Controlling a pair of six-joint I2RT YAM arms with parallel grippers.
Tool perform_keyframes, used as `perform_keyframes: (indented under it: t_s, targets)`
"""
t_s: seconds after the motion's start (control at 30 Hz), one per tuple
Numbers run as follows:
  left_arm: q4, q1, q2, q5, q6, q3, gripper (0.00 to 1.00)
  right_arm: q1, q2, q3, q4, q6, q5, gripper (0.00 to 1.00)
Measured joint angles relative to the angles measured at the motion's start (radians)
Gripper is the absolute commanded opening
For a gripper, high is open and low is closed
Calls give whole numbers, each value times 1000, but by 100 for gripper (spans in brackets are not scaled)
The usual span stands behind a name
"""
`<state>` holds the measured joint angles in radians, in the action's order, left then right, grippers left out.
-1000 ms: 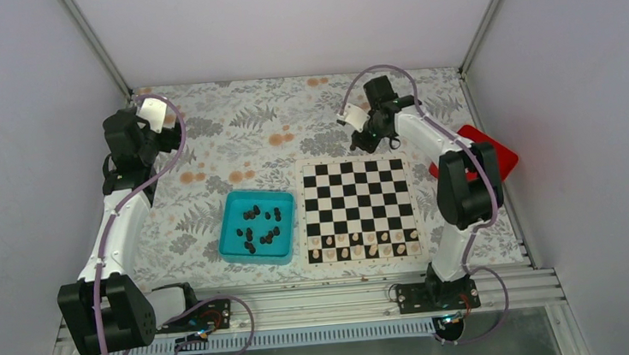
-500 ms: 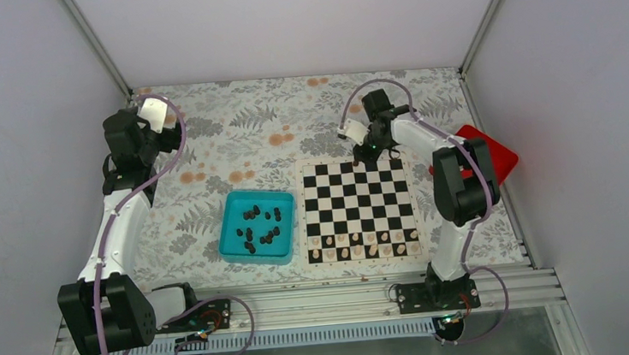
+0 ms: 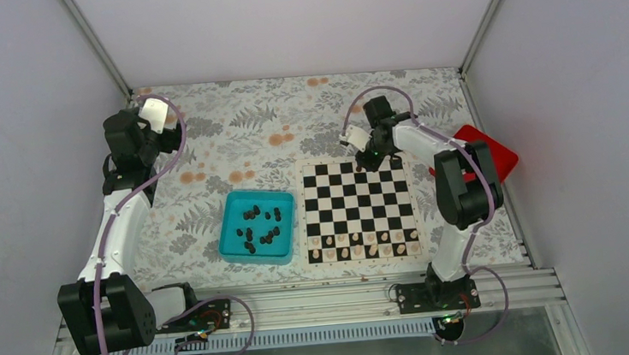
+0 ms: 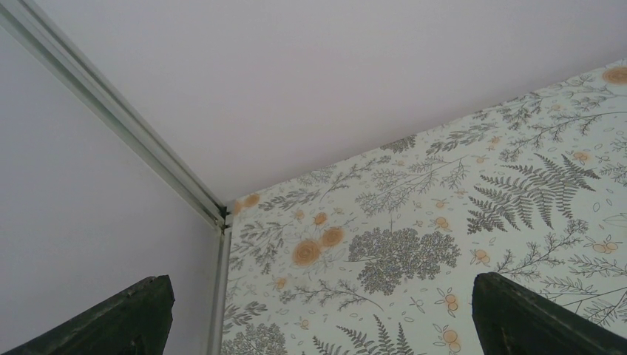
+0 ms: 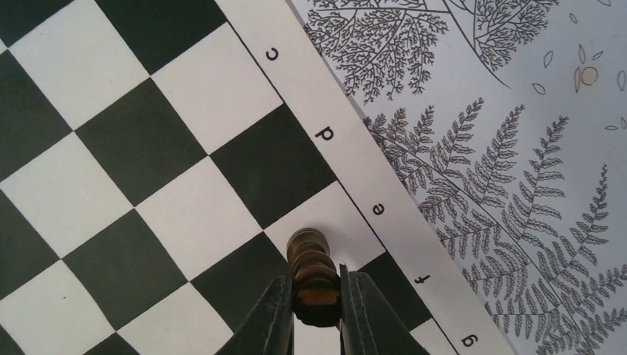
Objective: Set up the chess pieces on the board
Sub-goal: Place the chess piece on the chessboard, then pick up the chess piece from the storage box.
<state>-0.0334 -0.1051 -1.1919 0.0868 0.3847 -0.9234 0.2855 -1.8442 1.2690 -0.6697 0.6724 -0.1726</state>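
Right arm has swung down and in over the last second. The right fingers (image 5: 275,319) were out past the board (image 5: 133,155) and now sit over its edge row. Left arm hasn't moved.

Right fingers: closed narrow on one dark chess piece (image 5: 311,275), pinched at its head with a finger on either side. The piece sticks out ahead of the fingertips, base pointing away from the wrist. Its base is over a white square in the outermost row. Border letter "e" (image 5: 378,210) is just ahead and to the right of it. Can't tell whether the piece touches the board or sits just above it.

Left fingers (image 4: 118,318): spread wide, nothing between them. Ahead of them there's only the floral table (image 4: 414,244) and the wall corner.

Top view: the other dark chess pieces (image 3: 259,225) lie loose in the teal tray (image 3: 229,236), off the board, well to the left of the right fingers and nearer the arm bases. Pale pieces (image 3: 360,245) line the board side farthest from the right fingers. Red box (image 3: 498,154) is on the table to the right of the right fingers, clear of the board.
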Motion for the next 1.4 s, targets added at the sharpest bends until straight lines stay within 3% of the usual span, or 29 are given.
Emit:
perform_keyframes:
  t_s: [0.53,0.7,0.9,1.17,1.4]
  targets:
    - [0,0,0,0,0,0,100,-12,5,-13,29,0,8,5]
    - [0,0,-4,0,1,0,100,-12,5,-15,34,0,6,14]
    - [-2,0,-10,1,1,0,100,-12,5,-20,32,5,-1,44]
    - [-2,0,-10,4,1,0,100,-12,69,10,-27,10,-23,49]
    - [-2,0,-10,7,1,0,100,77,116,201,-118,7,-23,49]
